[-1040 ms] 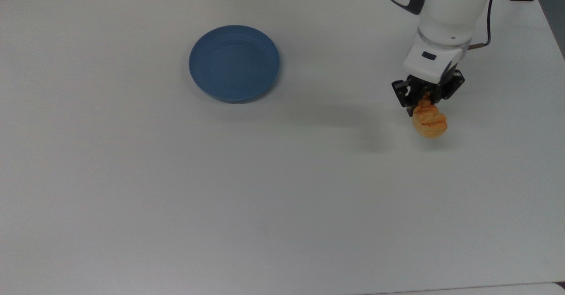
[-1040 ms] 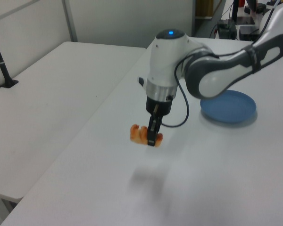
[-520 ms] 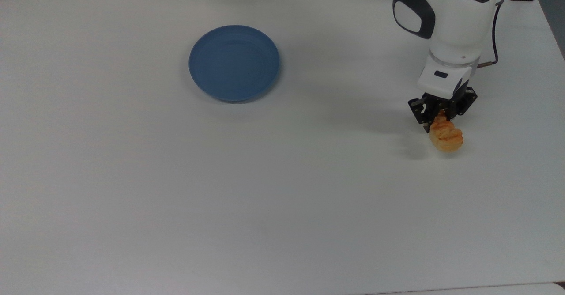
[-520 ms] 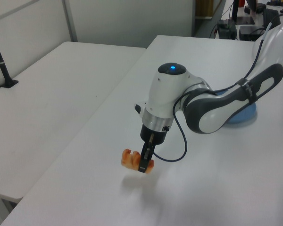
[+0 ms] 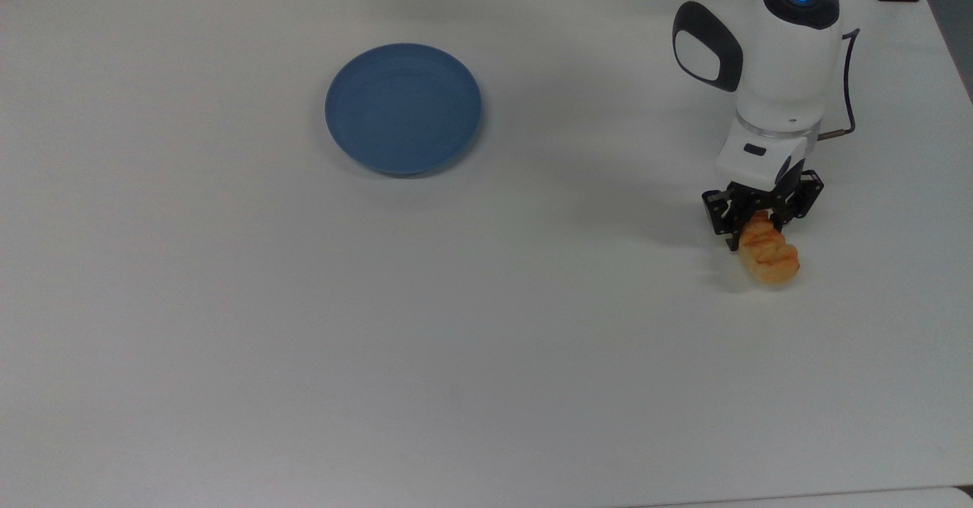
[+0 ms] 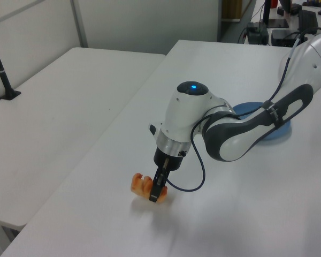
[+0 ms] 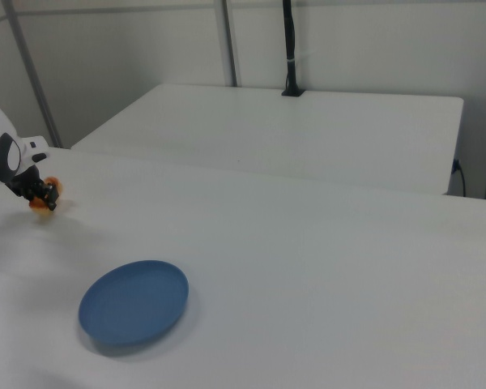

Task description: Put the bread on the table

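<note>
The bread [image 5: 769, 257] lies low over the table [image 5: 456, 341] near the top view's right edge, well apart from the blue plate [image 5: 403, 108]. Its near end is held between the fingers of the gripper [image 5: 759, 223]; the free end points toward the top view's lower right. A narrow shadow sits directly beneath and beside the loaf — it is at the surface or just above it; contact cannot be confirmed.

In the left view the bread [image 6: 142, 186] projects to the left view's left of the gripper [image 6: 154, 194], which comes down on it from above with both black fingers pinching the lumpy crust. The loaf is roughly level, long axis parallel to the table [image 6: 246, 214].

In the right view the bread [image 7: 42, 199] appears as a small orange patch at the gripper [image 7: 39, 194], close to the right view's left edge, low over the table [image 7: 308, 267].

The arm [image 5: 768, 59] — white, with dark joint covers and a lit blue indicator on top — reaches in from the top view's upper right; a black cable loops from the wrist. In the left view the arm [image 6: 241, 128] partly covers the plate [image 6: 275, 128]. In the right view the plate [image 7: 134, 302] lies nearer the camera than the gripper, with nothing on it.

A second white table [image 6: 53, 123] stands alongside, at the left view's left, with a black post [image 6: 2, 75] on it.
</note>
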Robot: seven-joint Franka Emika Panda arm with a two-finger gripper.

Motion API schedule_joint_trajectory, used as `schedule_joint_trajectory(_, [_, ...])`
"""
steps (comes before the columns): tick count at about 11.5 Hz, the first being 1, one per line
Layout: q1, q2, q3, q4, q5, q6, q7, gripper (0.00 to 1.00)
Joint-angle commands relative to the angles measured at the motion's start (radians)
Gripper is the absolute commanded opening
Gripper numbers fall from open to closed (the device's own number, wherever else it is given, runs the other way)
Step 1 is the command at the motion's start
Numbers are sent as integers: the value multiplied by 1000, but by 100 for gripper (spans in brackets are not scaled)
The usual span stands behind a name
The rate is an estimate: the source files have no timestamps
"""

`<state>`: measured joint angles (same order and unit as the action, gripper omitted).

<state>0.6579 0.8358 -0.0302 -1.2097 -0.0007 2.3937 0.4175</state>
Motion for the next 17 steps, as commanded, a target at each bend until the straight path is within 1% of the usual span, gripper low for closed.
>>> schedule_joint_trajectory(1, [19,23,-17,19,-42,27,21,68])
schedule_joint_trajectory(3, [22,26,-17,19,-44,28,24,70])
schedule_joint_trajectory(4, [22,25,-17,19,-44,25,26,76])
schedule_joint_trajectory(6, [17,-7,-17,10,-44,6,24,83])
schedule_joint_trajectory(7, [16,-42,-17,-13,-38,-37,23,90])
schedule_joint_trajectory(8, [13,-88,-17,-28,-32,-83,21,100])
schedule_joint_trajectory(9, [6,-140,-17,-53,-30,-117,21,100])
schedule_joint_trajectory(11, [-39,-248,-14,-111,-24,-235,18,100])
schedule_joint_trajectory(15, [-156,-443,-10,-116,36,-558,17,100])
schedule_joint_trajectory(17, [-211,-526,-13,-123,36,-661,21,100])
